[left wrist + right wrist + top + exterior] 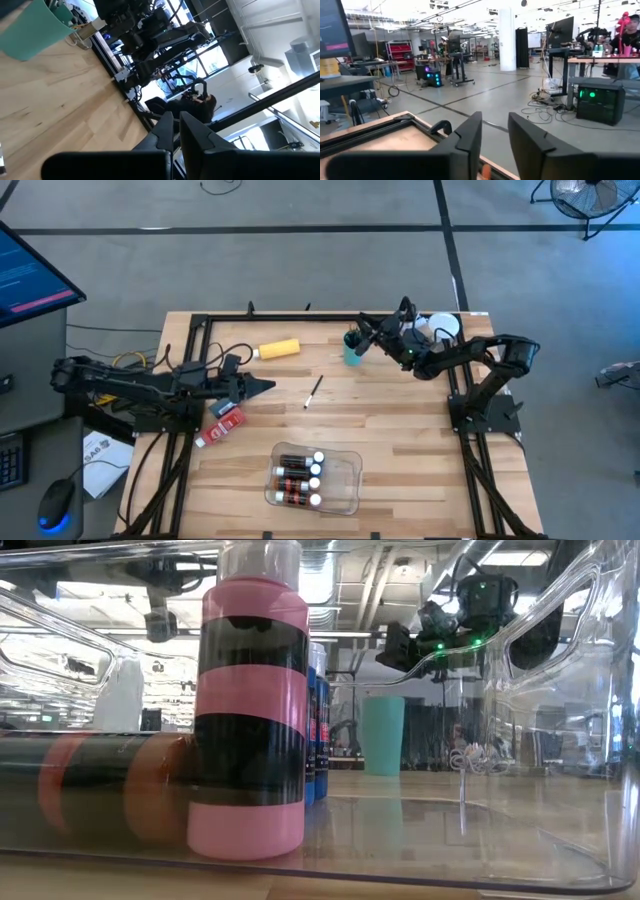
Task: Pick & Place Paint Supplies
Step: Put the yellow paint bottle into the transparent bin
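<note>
**A:** Start with your right gripper (358,340). Its fingers (470,132) stand a little apart in the wrist view, with a clear gap between them and nothing pinched there. It hangs at the far side of the table, right over the teal cup (353,352).

**B:** And your left gripper (268,386)?

**A:** Its fingers (162,131) are pressed almost together, only a slit between them, and they hold nothing. It sits over the left half of the table, pointing right, with the arm stretched in from the left edge.

**B:** Where do your paint supplies lie?

**A:** A thin dark-handled brush (313,392) lies alone on the bare wood near the middle, between your two grippers and touching neither. The yellow bottle (279,349) lies on its side at the far side, left of the cup. A red paint tube (221,426) rests just near of your left gripper, beside the arm's frame.

**B:** And the tray?

**A:** The clear plastic tray (344,481) sits at the near edge, centre. Small brown bottles with white caps (297,477) lie in a row in its left part (the low view looks through the tray wall, where a pink-and-black banded bottle (250,710) stands upright close to the lens). The tray's right part is bare.
</note>
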`<state>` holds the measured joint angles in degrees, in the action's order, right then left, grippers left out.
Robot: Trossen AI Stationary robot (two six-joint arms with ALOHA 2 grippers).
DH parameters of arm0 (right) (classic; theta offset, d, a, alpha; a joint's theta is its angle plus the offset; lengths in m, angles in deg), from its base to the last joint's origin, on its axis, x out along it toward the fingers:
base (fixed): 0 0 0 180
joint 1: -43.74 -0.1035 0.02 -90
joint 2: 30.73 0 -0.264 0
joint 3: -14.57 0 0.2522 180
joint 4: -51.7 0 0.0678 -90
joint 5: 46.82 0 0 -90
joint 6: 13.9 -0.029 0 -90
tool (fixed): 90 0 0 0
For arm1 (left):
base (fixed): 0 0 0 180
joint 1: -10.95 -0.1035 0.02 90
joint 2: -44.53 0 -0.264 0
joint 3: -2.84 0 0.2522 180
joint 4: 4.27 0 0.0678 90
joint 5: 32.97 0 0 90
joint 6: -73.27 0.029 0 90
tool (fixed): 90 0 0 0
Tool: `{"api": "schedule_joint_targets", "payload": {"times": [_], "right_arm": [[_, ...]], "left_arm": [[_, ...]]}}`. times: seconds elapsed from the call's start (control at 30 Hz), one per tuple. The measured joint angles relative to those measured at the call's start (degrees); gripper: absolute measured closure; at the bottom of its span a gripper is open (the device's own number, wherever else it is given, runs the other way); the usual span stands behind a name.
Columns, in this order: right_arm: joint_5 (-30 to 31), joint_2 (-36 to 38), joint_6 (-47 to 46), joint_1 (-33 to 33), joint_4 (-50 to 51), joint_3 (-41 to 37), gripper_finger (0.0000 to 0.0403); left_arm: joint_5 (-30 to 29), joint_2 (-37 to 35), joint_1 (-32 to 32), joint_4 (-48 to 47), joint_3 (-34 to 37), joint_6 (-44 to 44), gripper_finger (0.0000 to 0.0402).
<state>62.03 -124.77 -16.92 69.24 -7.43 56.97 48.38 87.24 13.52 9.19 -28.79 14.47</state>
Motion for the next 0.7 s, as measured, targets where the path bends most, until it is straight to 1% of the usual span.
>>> {"api": "schedule_joint_targets", "payload": {"times": [0.17, 0.23, 0.3, 0.37, 0.5, 0.57, 0.7], "right_arm": [[0.01, 2.01, -0.02, -0.35, -0.66, 0.57, 0.0276], [-0.96, 4.68, -0.06, -0.55, -0.58, 1.18, 0.0264], [-2.01, 8.02, -1.20, -1.07, 2.36, 2.46, 0.0253], [-2.38, 12.17, -3.21, -1.50, 9.91, 4.51, 0.0246], [-2.43, 19.15, -7.20, -3.47, 30.45, 11.48, 0.0238], [-2.47, 20.85, -8.01, -4.99, 40.15, 15.50, 0.0237], [-2.51, 21.86, -7.87, -7.97, 54.66, 23.62, 0.0240]], "left_arm": [[-0.10, 0.09, 0.00, 0.40, 0.04, -0.04, 0.0400], [-0.63, 0.09, 0.00, 2.46, 0.11, -0.07, 0.0400], [-1.63, 0.09, -0.07, 6.02, 0.11, -0.09, 0.0400], [-3.17, 0.09, -0.07, 10.16, 0.11, -0.07, 0.0400], [-7.44, 0.09, -0.51, 18.38, 0.10, 0.09, 0.0400], [-9.10, 0.09, -1.33, 22.15, 0.11, 1.23, 0.0400], [-11.43, 0.09, -3.57, 28.29, 0.09, 4.25, 0.0400]]}}
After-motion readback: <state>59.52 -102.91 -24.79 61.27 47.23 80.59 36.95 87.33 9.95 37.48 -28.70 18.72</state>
